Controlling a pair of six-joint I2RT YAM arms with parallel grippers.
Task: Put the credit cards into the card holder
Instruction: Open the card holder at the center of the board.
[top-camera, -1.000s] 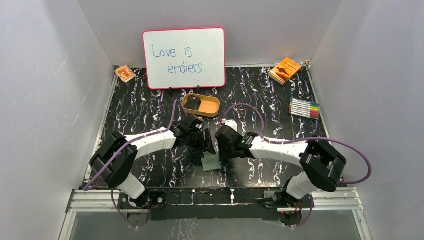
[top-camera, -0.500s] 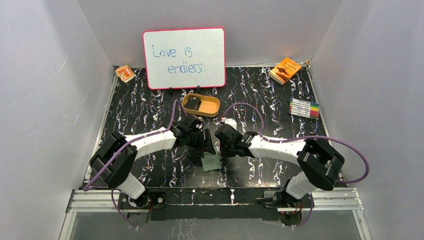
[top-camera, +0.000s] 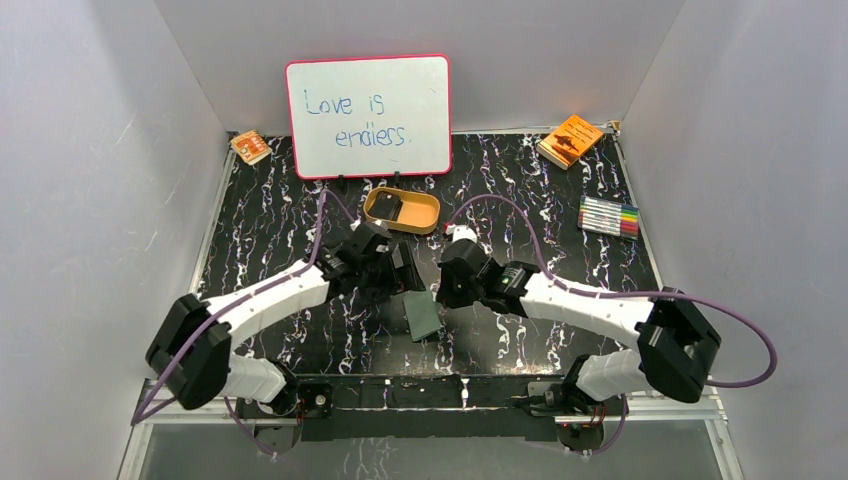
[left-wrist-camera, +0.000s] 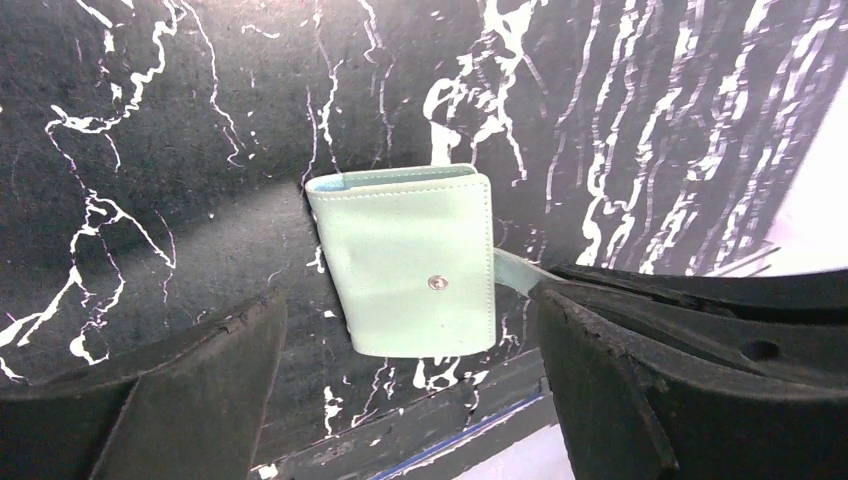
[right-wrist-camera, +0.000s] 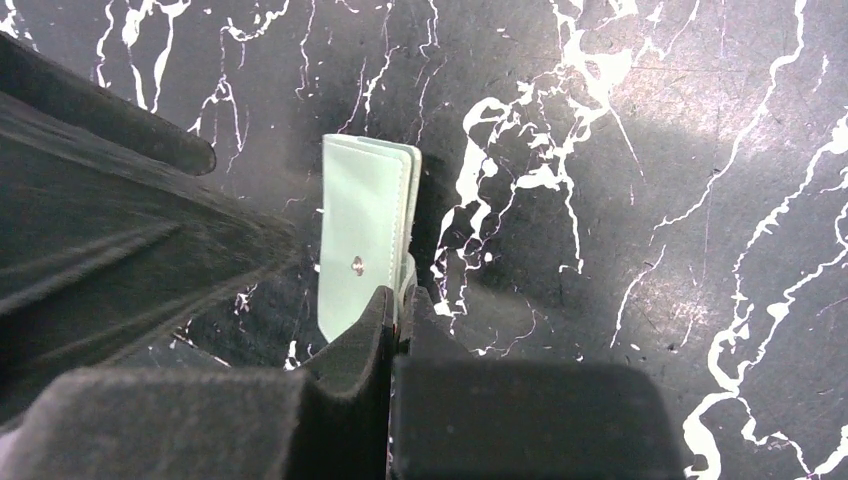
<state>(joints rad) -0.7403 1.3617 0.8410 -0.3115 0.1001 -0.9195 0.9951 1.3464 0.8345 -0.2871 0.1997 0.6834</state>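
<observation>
Top view, left to right.

- Back-left corner: small orange packet (top-camera: 250, 147), flat, printed.
- Back centre: whiteboard (top-camera: 368, 115), rectangular, red rim with rounded corners, glossy white face with blue handwriting, propped upright.
- Table (top-camera: 280, 220): matte black surface with white marble-like veins.
- Left gripper (top-camera: 395, 280): reaches in from the left, near the card holder. In the left wrist view its 2 black, rough-edged fingers (left-wrist-camera: 170, 400) stand wide apart, with the card holder between them and touching neither.
- Tray (top-camera: 425, 222): tan-orange, oval, raised rim, just in front of the whiteboard. A few dark rectangular credit cards lie in its left half.
- Card holder (left-wrist-camera: 405, 255): sage-green, roughly square, folded closed. Smooth leather-like skin, stitched border, 1 small pale metal snap. It sits at table centre between the 2 grippers, nearer the arm bases than the tray. A thin pale strap runs off its right edge in the left wrist view.
- Right gripper (right-wrist-camera: 398, 300): jaws pressed together, clamped on the card holder's thin pale strap. The right wrist view shows the holder's snap face at a slant and narrow. I cannot tell whether it is lifted off the table.
- Back right: orange booklet (top-camera: 570, 140), flat, lying at an angle.
- Right edge: row of markers (top-camera: 609, 216), coloured caps, side by side.
</observation>
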